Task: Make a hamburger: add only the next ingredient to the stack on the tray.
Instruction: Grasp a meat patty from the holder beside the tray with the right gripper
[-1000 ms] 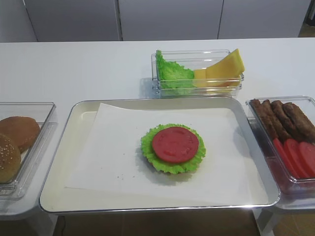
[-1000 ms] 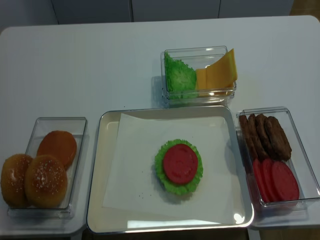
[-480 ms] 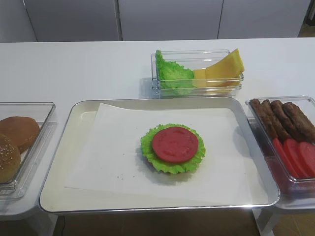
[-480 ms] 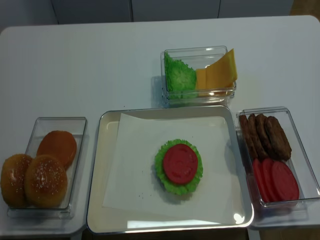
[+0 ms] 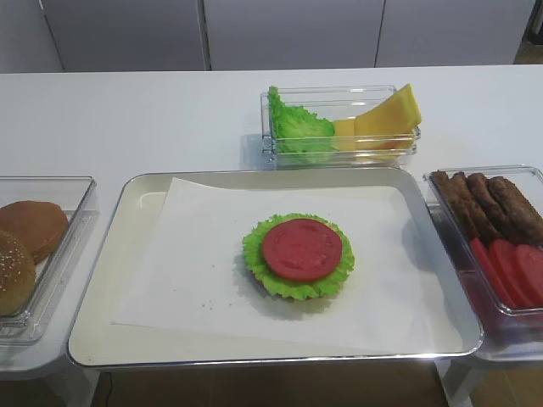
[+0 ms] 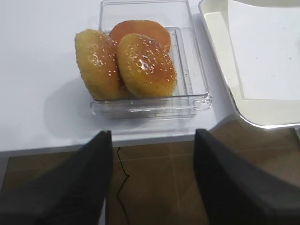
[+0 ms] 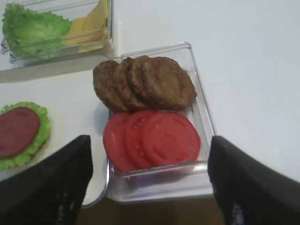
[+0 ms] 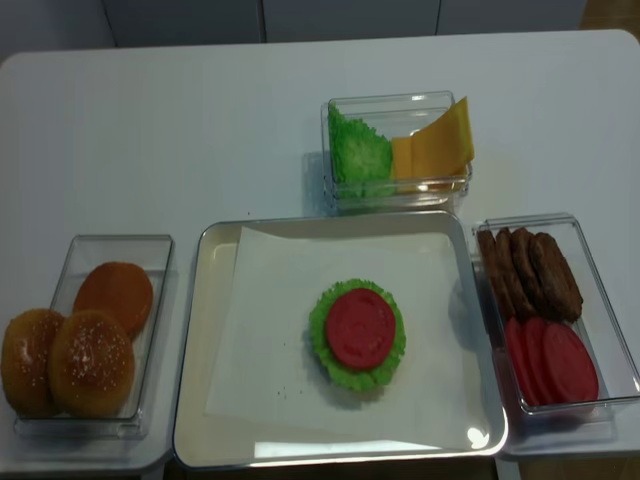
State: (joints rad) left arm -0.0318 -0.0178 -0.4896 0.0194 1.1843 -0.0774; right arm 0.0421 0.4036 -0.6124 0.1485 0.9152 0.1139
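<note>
Ahead of the released right pincer, the meat patty lay in its clear box; the stack sat left.

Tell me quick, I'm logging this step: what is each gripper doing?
Left gripper: open, holding nothing.
Right gripper: open, holding nothing, back from the patties.

Evenly and brightly lit from overhead, with soft short shadows under the clear boxes. Mild glare along the near edge of the tray. Slightly soft throughout; blurred dark fingers at the bottom of both wrist views, well out of focus.
</note>
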